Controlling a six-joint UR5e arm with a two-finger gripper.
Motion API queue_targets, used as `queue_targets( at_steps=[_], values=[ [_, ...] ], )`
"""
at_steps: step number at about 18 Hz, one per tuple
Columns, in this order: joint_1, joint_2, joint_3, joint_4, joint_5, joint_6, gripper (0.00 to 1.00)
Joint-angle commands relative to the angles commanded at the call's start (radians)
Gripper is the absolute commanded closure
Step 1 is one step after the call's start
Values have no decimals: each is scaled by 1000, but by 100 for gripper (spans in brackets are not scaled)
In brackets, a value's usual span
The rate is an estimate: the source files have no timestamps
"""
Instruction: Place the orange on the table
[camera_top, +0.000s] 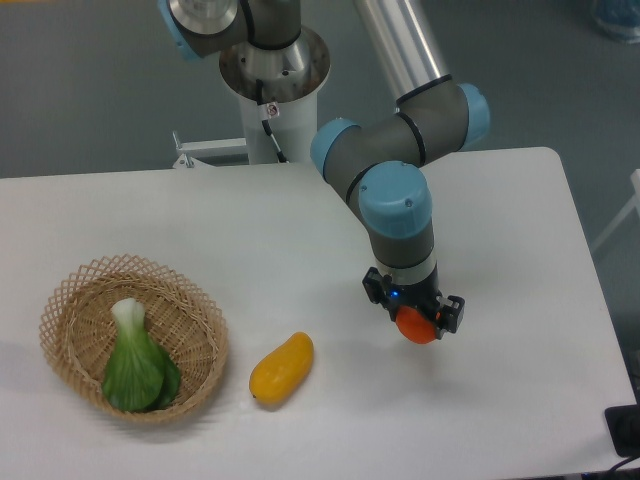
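Note:
The orange (417, 327) is a small round orange-red fruit held in my gripper (419, 325), which is shut on it at the right of the white table (300, 220). It hangs well clear of the tabletop; it does not touch the surface. The gripper body hides the top of the fruit.
A yellow mango-like fruit (281, 368) lies on the table to the left of the gripper. A round wicker basket (70, 290) at the front left holds a green leafy vegetable (136, 362). The robot's base (272, 70) stands behind the table. The table's right edge is near the gripper.

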Motion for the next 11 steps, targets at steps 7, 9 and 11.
queue_targets(
  at_steps=[7, 9, 11],
  values=[
    [-2, 0, 8, 0, -3, 0, 31],
    [-2, -2, 6, 0, -2, 0, 31],
    [-2, 0, 8, 0, -8, 2, 31]
  ],
)
